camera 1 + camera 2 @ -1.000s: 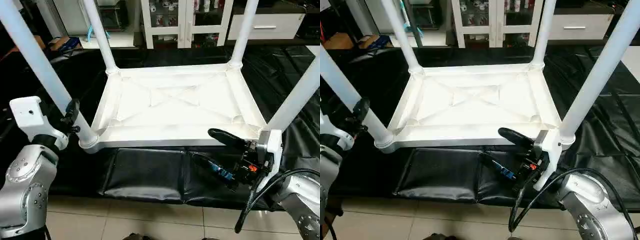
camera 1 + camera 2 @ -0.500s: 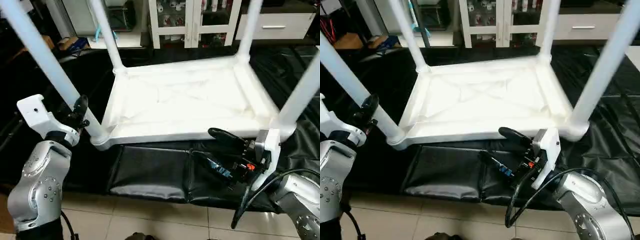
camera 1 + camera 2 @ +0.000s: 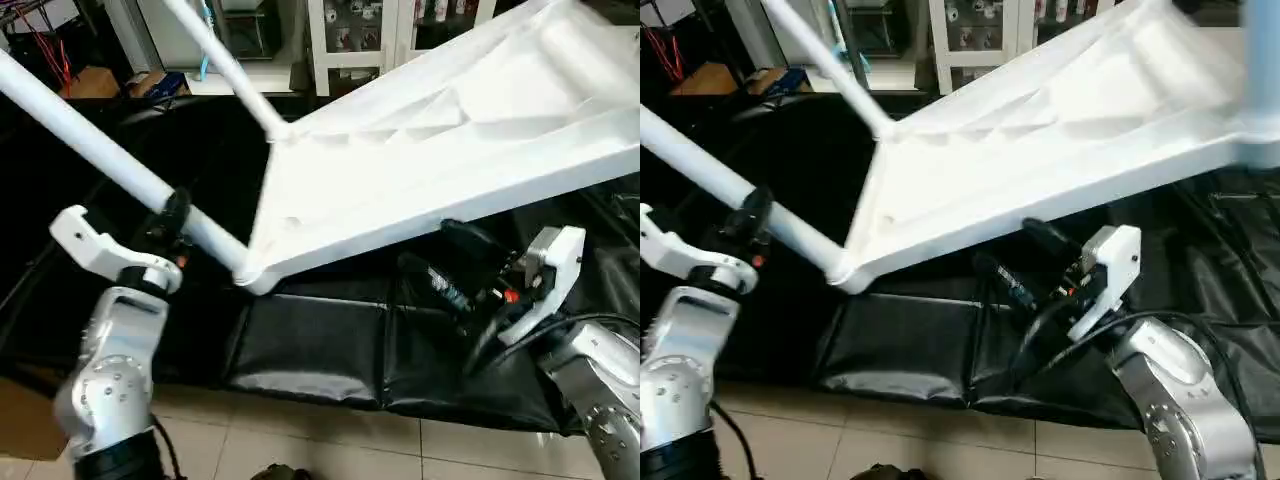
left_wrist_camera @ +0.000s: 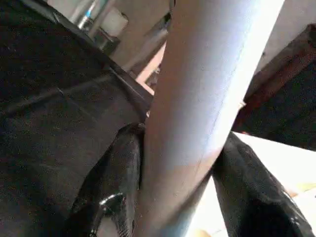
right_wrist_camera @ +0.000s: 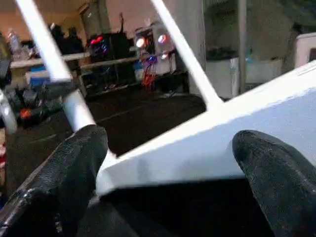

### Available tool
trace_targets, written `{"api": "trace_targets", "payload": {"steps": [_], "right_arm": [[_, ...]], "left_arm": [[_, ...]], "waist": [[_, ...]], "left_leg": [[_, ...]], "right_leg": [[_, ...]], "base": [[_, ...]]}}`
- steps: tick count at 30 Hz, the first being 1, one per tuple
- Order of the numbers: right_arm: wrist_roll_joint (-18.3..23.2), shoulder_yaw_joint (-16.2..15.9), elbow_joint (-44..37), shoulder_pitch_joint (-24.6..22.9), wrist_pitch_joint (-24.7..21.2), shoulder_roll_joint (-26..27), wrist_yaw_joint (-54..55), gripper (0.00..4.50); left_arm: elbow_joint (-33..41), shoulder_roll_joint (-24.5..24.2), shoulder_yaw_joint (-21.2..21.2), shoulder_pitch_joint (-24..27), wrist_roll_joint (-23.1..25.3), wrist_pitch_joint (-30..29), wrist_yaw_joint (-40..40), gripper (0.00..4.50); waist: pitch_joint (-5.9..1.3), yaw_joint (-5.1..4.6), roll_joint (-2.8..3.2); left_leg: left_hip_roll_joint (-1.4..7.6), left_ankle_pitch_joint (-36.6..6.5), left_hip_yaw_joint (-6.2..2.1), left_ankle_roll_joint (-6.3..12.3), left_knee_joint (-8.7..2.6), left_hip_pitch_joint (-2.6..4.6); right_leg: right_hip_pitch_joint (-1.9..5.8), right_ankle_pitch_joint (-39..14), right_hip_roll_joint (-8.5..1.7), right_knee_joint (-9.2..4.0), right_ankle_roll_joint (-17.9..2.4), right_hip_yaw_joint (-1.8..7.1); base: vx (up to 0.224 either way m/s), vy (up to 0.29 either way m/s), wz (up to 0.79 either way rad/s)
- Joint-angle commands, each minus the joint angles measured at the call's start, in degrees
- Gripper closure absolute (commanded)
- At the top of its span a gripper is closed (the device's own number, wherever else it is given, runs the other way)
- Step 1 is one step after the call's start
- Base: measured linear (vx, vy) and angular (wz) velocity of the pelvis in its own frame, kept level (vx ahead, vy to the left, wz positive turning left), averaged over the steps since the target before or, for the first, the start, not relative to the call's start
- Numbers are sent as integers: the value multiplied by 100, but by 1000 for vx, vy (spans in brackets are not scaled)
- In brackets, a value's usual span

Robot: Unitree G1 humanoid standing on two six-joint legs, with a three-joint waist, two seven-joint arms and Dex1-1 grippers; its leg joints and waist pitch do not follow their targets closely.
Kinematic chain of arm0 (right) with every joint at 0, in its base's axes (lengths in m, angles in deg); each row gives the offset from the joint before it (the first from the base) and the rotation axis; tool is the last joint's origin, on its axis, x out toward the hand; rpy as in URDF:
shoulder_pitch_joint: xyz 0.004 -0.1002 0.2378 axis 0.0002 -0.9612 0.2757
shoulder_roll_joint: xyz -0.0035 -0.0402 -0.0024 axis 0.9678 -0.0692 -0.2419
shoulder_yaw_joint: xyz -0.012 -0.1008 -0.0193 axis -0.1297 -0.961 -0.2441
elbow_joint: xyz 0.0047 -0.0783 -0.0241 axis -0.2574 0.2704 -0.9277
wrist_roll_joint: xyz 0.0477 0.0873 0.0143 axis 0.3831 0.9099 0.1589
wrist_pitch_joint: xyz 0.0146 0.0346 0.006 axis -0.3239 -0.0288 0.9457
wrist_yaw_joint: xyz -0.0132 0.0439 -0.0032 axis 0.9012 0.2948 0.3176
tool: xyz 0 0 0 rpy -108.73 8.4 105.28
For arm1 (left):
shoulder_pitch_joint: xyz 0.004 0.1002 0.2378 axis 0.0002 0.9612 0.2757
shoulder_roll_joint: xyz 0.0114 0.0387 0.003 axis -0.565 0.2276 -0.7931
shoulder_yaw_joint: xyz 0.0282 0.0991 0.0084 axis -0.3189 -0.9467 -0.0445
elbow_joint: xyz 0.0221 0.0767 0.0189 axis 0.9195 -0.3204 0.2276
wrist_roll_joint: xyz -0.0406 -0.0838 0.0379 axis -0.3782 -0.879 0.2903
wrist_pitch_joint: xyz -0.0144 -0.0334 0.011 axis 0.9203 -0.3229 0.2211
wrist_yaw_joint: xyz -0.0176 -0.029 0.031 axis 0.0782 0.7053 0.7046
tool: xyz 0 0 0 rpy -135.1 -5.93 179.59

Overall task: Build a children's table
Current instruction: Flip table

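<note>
The step in hand was judged to be the turning over of the assembled children's table, since legs were seen seated in the corner sockets and the ribbed underside of the tabletop was tilted steeply, its right side raised high and its near left corner kept low over the black mat. The near left leg was slanted up and away to the left, and it was gripped by the left gripper a little above the socket. In the left wrist view the white tube was seen clamped between the two black fingers, which were pressed against it on both sides, about half closed. The right gripper was held just under the near edge of the tabletop, its fingers spread wide with the rim lying across the gap between them; whether the rim was touched could not be told, and nothing was pinched. The next move was thought to call for a support under the raised edge while the clamped leg was swung further round, so that the table would not be dropped or twisted out of the grip.
</note>
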Motion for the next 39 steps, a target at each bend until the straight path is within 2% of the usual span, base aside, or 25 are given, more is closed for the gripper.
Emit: {"api": "trace_targets", "payload": {"steps": [1,3,6,7,11,16,18,19,20,26,27,28,29,30,31,33,34,36,39], "right_arm": [[89,102,-21,73,-104,72,134,0],[163,114,-25,85,-199,131,246,0],[125,127,35,98,-295,224,499,0],[110,160,95,128,-348,308,673,0],[162,246,171,227,-436,453,885,0],[215,268,145,331,-487,438,890,0],[207,307,197,455,-502,496,1013,0],[163,332,233,546,-526,557,1174,0],[157,377,277,640,-572,654,1383,0],[516,615,512,1086,-812,1270,2302,0],[672,665,592,1210,-845,1406,2422,0],[672,665,592,1210,-845,1406,2422,0],[857,720,698,1365,-858,1560,2536,0],[961,773,793,1489,-856,1666,2628,0],[1038,835,895,1616,-852,1769,2734,0],[1335,994,1100,1902,-897,2005,2907,0],[1460,1026,1134,1975,-922,2063,2916,0],[1576,1072,1184,2113,-961,2146,2952,0],[1487,1017,1274,2283,-958,2159,2862,0]], "left_arm": [[-361,351,31,-2,-535,-61,-67,265],[-420,509,34,-17,-544,33,-170,265],[-479,661,27,-20,-542,161,-290,265],[-501,771,24,-10,-546,233,-363,265],[-582,1023,157,-40,-640,417,-534,265],[-599,1142,95,34,-633,499,-568,265],[-628,1170,84,38,-642,539,-635,265],[-650,1210,107,24,-675,565,-680,265],[-676,1262,143,9,-723,592,-736,265],[-748,1385,102,64,-790,696,-790,265],[-744,1406,77,86,-785,705,-787,265],[-744,1406,77,86,-785,705,-787,265],[-744,1427,57,104,-783,710,-784,265],[-745,1437,33,118,-782,722,-786,265],[-744,1443,2,135,-786,740,-796,265],[-749,1465,-61,170,-791,782,-812,265],[-749,1479,-82,187,-785,796,-811,265],[-761,1490,-121,208,-783,828,-807,265],[-770,1525,-152,239,-813,873,-842,265]], "waist": [[-334,-50,-252],[-323,-64,-267],[-323,-66,-266],[-316,-72,-290],[-307,-96,-287],[-317,-120,-306],[-329,-139,-339],[-328,-146,-324],[-333,-160,-339],[-350,-169,-329],[-349,-170,-355],[-362,-174,-334],[-374,-154,-332],[-363,-169,-321],[-384,-177,-318],[-388,-171,-351],[-392,-176,-324],[-397,-168,-332],[-420,-148,-347]], "left_leg": [[319,-942,-191,577,-409,157],[315,-1001,-196,514,-419,144],[306,-1106,-194,418,-426,163],[305,-1114,-198,389,-433,153],[305,-1228,-202,275,-448,158],[304,-1124,-200,288,-443,148],[300,-989,-195,365,-428,132],[299,-923,-193,401,-423,131],[293,-891,-193,419,-417,125],[288,-696,-170,510,-395,152],[290,-735,-166,498,-396,157],[294,-691,-180,487,-399,147],[303,-635,-171,485,-387,176],[299,-652,-167,498,-392,170],[295,-581,-180,505,-391,150],[300,-555,-167,504,-388,161],[298,-573,-173,474,-392,155],[307,-526,-169,416,-388,175],[298,-345,-158,397,-368,169]], "right_leg": [[111,-1646,-189,-418,-857,63],[117,-1712,-186,-425,-812,65],[102,-1899,-186,-446,-731,74],[104,-1928,-184,-443,-702,72],[89,-2036,-178,-458,-613,75],[97,-1791,-173,-438,-608,75],[116,-1549,-175,-416,-680,71],[112,-1464,-176,-407,-730,69],[116,-1430,-173,-400,-757,64],[97,-1285,-158,-377,-856,61],[98,-1328,-156,-383,-844,64],[106,-1277,-154,-361,-838,57],[87,-1181,-149,-357,-822,61],[74,-1180,-145,-362,-829,64],[91,-1102,-144,-338,-828,50],[81,-1023,-137,-339,-817,48],[87,-1013,-142,-325,-817,45],[81,-865,-129,-315,-789,49],[104,-536,-129,-276,-821,45]], "base": [[0,0,0],[0,0,0],[0,0,0],[0,0,0],[0,0,0],[0,0,0],[0,0,0],[0,0,0],[0,0,0],[0,0,0],[0,0,0],[0,0,0],[0,0,0],[0,0,0],[0,0,0],[0,0,0],[0,0,0],[0,0,0],[0,0,0]]}}
